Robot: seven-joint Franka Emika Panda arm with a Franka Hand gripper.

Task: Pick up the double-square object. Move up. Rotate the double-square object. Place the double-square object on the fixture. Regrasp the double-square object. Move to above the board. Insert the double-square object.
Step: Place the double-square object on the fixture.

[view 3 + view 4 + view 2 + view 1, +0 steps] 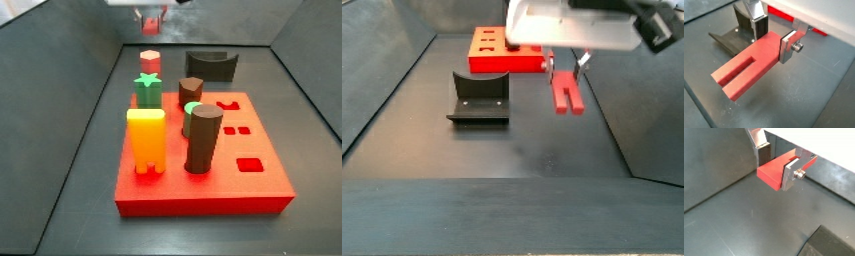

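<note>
My gripper [567, 72] is clamped on the bar [567, 93], its long axis level, fixture [478, 97] off beside it.

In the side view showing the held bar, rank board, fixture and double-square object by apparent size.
1. Fixture
2. Board, partly hidden behind the gripper, so its rank is unsure
3. Double-square object, held in the gripper

Bare floor [811, 95] lies below the gripper [774, 31] fingers [789, 47]; the fixture [734, 37] stands just beside them.

Dark grey floor [502, 150]; sloping grey walls [60, 60] enclose it; dull light
</note>
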